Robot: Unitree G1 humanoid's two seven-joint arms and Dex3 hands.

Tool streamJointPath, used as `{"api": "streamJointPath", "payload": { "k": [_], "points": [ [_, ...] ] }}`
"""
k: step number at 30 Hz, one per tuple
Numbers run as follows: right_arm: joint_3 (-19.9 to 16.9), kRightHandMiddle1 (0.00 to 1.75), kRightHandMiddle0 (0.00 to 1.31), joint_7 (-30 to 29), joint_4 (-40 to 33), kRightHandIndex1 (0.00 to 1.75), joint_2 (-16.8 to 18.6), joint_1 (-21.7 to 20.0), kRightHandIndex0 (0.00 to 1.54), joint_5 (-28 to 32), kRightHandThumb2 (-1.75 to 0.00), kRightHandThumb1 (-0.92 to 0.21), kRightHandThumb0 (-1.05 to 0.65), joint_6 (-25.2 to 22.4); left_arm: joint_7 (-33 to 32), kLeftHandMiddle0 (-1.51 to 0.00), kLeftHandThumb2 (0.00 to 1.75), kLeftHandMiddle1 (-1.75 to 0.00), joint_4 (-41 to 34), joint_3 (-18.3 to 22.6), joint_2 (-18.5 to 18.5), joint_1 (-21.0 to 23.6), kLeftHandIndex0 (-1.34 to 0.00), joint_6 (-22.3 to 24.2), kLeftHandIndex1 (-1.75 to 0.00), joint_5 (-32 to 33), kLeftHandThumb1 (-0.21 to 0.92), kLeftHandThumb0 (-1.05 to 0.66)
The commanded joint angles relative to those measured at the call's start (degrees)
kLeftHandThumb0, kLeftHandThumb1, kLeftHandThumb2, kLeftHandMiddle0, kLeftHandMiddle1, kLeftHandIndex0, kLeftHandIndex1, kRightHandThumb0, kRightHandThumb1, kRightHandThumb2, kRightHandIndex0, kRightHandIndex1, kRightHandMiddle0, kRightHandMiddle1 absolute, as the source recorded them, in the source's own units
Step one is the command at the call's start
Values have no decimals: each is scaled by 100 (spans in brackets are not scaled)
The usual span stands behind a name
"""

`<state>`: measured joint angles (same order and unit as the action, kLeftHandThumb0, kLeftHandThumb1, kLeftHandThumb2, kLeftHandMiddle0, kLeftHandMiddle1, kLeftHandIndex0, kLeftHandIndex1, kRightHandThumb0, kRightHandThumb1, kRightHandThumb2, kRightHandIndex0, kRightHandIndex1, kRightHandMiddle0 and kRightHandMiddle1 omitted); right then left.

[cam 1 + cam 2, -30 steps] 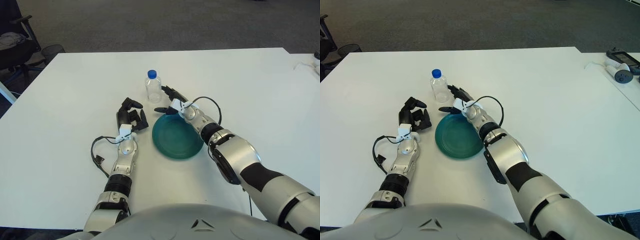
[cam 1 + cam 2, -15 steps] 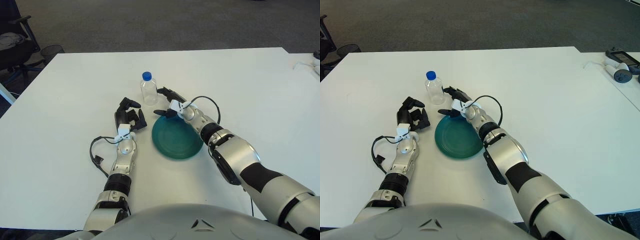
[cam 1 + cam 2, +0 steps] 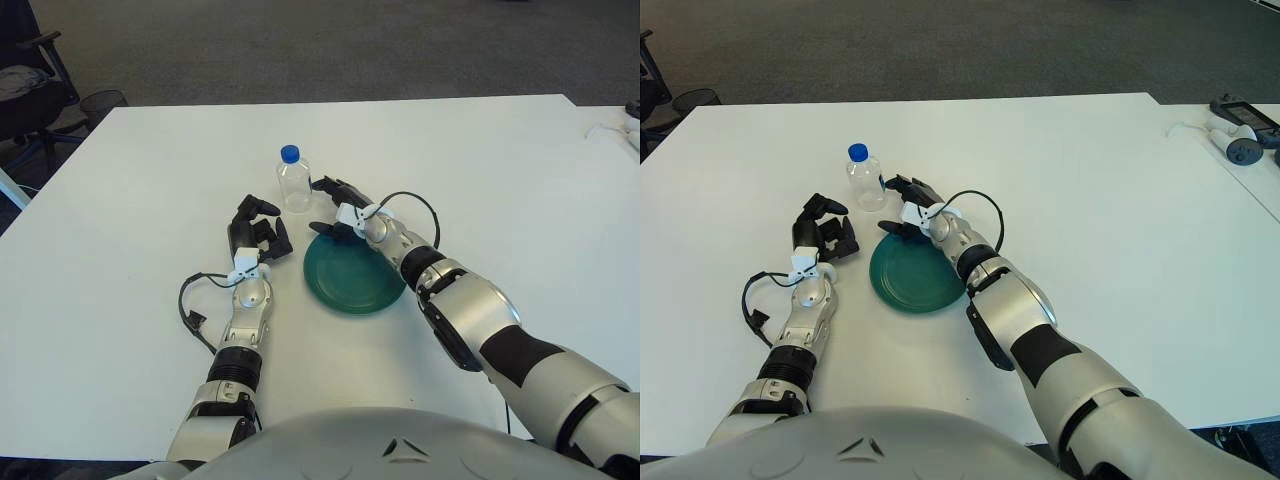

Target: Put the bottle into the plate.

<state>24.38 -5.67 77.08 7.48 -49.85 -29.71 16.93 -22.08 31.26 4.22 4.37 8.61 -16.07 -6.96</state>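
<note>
Right hand (image 3: 338, 208) fingers spread and loose, holding nothing; upper fingertips (image 3: 318, 184) reach toward the bottle, thumb hangs over the plate's far rim. Looks like a small gap between fingertips and bottle, though contact is hard to rule out from these views. Hand sits between bottle and plate, wrist and forearm crossing the plate's right side.

Left hand (image 3: 255, 232) shows just left of the plate, fingers curled in, gripping nothing, idle.

Bottle (image 3: 292, 181): clear, blue cap, upright on the white table (image 3: 120, 200), just beyond and left of the plate, apart from its rim. Plate (image 3: 352, 273): teal, round, nothing in it, near centre of the table in front of the robot.

Progress: early. Bottle not grasped, not lifted, not in the plate. Left to do, by my read: close the right hand around the bottle body, lift, carry the short way back over the rim, set down, release. Tipping risk if the fingers nudge it before closing.
</note>
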Motion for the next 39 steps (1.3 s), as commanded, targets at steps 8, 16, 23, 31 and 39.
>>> {"api": "streamJointPath", "payload": {
  "k": [8, 16, 23, 31, 39],
  "points": [
    [460, 69, 0, 85, 183, 59, 582, 518, 0, -326, -116, -38, -21, 85, 16, -121, 142, -175, 258, 71, -28, -185, -68, 139, -175, 58, 23, -50],
    [584, 67, 0, 129, 190, 52, 544, 546, 0, -351, -113, -38, -25, 130, 52, -122, 142, -175, 336, 76, -32, -167, -68, 89, -175, 79, 23, -50],
    [637, 53, 0, 262, 196, 41, 511, 556, 3, -325, -92, -56, -44, 190, 61, -122, 142, -175, 414, 91, -43, -139, -68, 56, -175, 98, 23, -50],
    [665, 57, 0, 339, 203, 32, 481, 571, 11, -328, -81, -66, -52, 275, 171, -122, 145, -175, 564, 141, -38, -84, -69, -105, -175, 229, 21, -51],
    [693, 64, 0, 296, 209, 28, 457, 583, 17, -349, -92, -60, -42, 285, 143, -122, 145, -175, 597, 114, -48, -78, -70, -166, -175, 194, 21, -51]
  ]
}}
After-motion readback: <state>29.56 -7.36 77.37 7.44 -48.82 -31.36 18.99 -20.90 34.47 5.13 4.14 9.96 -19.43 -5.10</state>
